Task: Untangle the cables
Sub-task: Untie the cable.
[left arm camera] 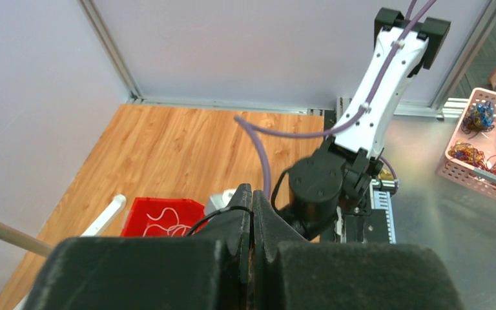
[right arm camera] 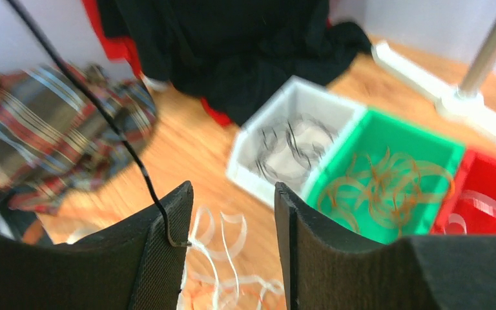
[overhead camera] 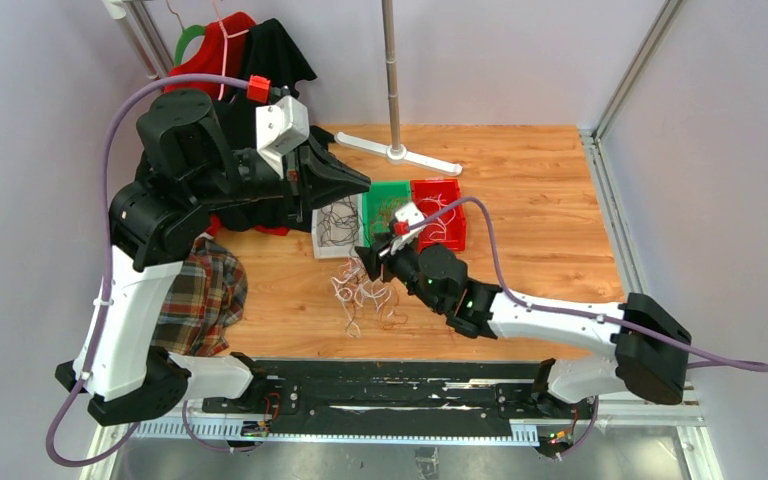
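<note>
Bright, even overhead light — shadows soft and faint on the wooden table (overhead camera: 540, 200). Top view sharp. Right wrist view motion-blurred — green bin (right arm camera: 413, 129) and plaid cloth (right arm camera: 51, 129) smeared. Left wrist view clear.

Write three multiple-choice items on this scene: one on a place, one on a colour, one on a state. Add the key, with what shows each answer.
1. The loose tangle of cables lies:
A. on a shelf
B. on the wooden table
C. in a bucket

2. The bin holding the brown-orange wires is:
A. blue
B. yellow
C. green

3. The left gripper is:
A. shut on a black cable
B. wide open
C. clamped on a cup

Key:
1 B, the white and orange strands sprawl on bare wood in the top view.
2 C, the orange loops sit between green walls in the right wrist view.
3 A, the fingers meet in the left wrist view and the black wire runs into their seam.
</note>
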### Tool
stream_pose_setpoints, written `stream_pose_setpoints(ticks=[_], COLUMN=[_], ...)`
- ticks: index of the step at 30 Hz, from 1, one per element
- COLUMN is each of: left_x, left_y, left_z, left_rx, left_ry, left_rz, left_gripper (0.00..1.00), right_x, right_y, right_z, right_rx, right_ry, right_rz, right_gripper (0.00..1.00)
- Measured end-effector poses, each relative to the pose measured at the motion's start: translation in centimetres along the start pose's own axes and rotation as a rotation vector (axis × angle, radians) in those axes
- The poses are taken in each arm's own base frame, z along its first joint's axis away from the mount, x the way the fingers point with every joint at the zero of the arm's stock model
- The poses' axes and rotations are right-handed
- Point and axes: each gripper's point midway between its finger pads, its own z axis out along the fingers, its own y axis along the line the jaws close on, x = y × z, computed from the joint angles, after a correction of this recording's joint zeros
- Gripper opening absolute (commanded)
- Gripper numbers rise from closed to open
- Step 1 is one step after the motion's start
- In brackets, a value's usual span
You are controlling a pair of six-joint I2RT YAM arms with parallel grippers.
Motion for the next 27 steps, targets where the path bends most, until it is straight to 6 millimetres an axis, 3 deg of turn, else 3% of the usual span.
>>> stream_pose_setpoints(ticks=[5, 8, 16, 23, 27], left_x=[-1.0, -1.8, -4.1, -8.1, -9.2], left_y=[0.1, 0.2, 0.9, 3.2, 4.0], left_z=[-0.3, -0.8, -2.0, -3.7, -4.7], left_rx=[-0.017, -0.04, -0.122, -0.283, -0.36], left_ry=[-0.015, -0.027, -0.055, -0.118, -0.142], left_rz=[0.025, 0.053, 0.143, 0.298, 0.353], left_gripper=[0.0, 0.0, 0.0, 0.0, 0.0], right_x=[8.5, 11.2, 11.3, 14.3, 14.1], right_y=[-3.0, -4.4, -6.0, -8.3, -9.4], right_z=[-1.9, -3.3, -5.7, -9.9, -11.6], right_rx=[0.102, 0.153, 0.206, 0.257, 0.293], right_ry=[0.129, 0.171, 0.114, 0.168, 0.156], right_rz=[-0.017, -0.02, 0.053, 0.062, 0.071], right_gripper=[0.47, 0.46, 0.46, 0.46, 0.45])
